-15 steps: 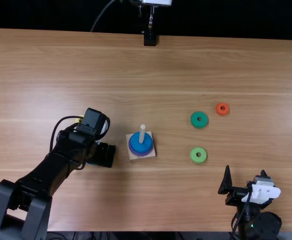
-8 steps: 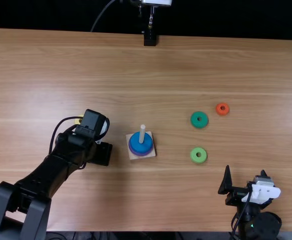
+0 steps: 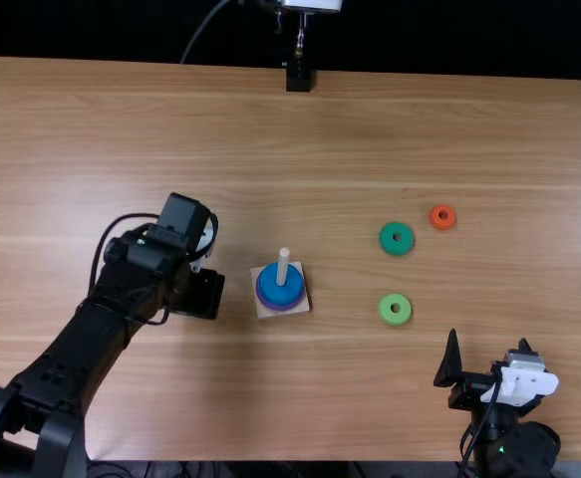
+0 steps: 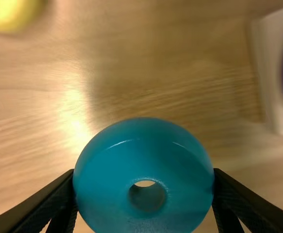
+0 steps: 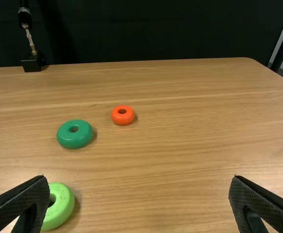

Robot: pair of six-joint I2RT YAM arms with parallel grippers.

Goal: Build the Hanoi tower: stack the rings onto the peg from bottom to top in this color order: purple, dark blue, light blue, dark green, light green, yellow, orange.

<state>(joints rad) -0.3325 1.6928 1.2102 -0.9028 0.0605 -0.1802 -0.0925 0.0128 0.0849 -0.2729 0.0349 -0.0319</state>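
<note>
My left gripper (image 3: 202, 291) is left of the wooden base (image 3: 266, 313) in the top view. In the left wrist view, the left gripper (image 4: 143, 175) is shut on the light blue ring (image 4: 117, 170), one finger on each side. Around the peg (image 3: 283, 265) lie the purple ring (image 3: 282, 306) and, above it, the dark blue ring (image 3: 272, 290). The yellow ring (image 4: 9, 15) rests on the table. My right gripper (image 3: 488, 341) stands open at lower right; in its wrist view the right gripper (image 5: 139, 179) holds nothing.
The dark green ring (image 3: 397, 238), light green ring (image 3: 395, 310) and orange ring (image 3: 442, 217) lie apart on the table right of the base. A black stand (image 3: 298, 78) is at the far edge.
The left arm has shifted slightly toward the far side of the table, its upper part now covering the yellow ring in the top view. The right arm, base and other rings have stayed put.
</note>
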